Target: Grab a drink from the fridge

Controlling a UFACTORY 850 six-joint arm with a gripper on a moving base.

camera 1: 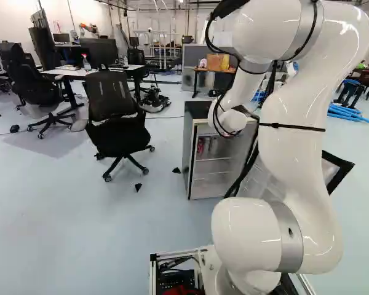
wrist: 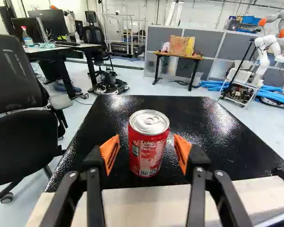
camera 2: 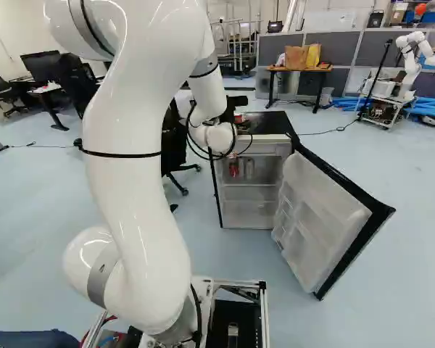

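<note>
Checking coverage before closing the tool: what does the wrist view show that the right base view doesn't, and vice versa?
Only wrist: the tool's orange pads, standing open either side of the red can, and its lid.
Only right base: two cans on a shelf inside the fridge, and the door's racks.
Both: the fridge's black top, bags on the far table, another robot.
</note>
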